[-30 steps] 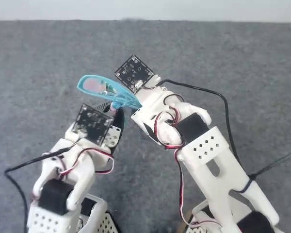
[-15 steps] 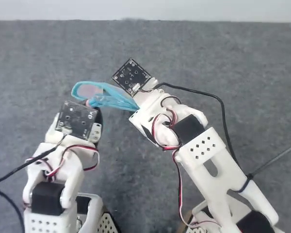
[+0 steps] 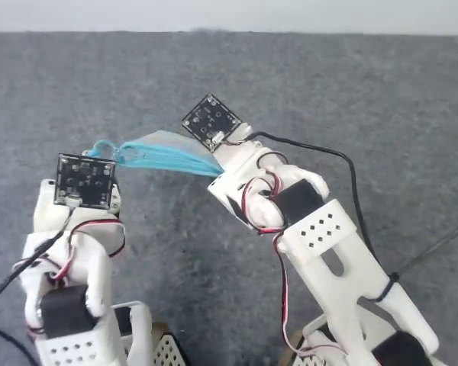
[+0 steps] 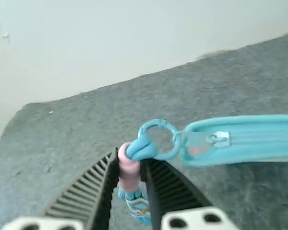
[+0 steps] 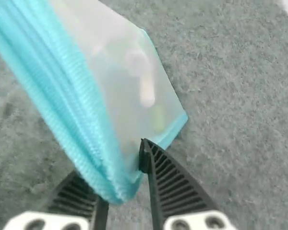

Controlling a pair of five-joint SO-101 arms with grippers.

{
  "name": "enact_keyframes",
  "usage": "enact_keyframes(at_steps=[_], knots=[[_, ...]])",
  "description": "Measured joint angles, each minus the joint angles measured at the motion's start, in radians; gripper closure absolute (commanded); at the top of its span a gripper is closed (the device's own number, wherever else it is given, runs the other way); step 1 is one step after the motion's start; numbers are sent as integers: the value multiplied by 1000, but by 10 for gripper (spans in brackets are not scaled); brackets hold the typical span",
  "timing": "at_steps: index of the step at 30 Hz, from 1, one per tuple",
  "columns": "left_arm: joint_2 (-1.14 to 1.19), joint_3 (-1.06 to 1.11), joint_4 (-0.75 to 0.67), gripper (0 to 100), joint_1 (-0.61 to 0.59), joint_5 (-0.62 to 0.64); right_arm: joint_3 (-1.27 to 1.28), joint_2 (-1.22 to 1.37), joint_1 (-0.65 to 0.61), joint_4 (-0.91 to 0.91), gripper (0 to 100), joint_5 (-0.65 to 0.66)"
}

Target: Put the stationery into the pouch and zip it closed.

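A pale blue, see-through pouch (image 3: 164, 152) hangs stretched flat above the grey table between my two arms. My right gripper (image 5: 127, 179) is shut on one end of the pouch (image 5: 110, 105); stationery shows faintly through its side. At the other end my left gripper (image 4: 130, 172) is shut on the pink and blue charm strap (image 4: 129, 165) tied to the blue ring (image 4: 158, 139) of the zipper pull. The zip (image 4: 240, 139) looks drawn closed along its visible length. In the high view the left gripper (image 3: 103, 152) sits at the pouch's left tip.
Grey carpet-like table surface (image 3: 382, 99) spreads all round, with a pale wall (image 4: 110, 38) beyond its far edge. Black cables (image 3: 343, 156) trail from the right arm.
My left gripper has pulled the zipper strap leftward, away from the right gripper. The pouch mouth, gaping open a second ago, has flattened and closed. The right arm has barely moved.
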Motion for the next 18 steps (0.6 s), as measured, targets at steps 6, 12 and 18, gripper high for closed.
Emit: enact_keyframes(at_steps=[6,12,18], knots=[[-12,155,-66,988,-29,-28,31,0,71,-8,991,32],[-14,279,-100,916,-14,-34,83,5,80,-34,991,37],[-2,347,-84,718,138,-29,106,3,229,-31,991,44]])
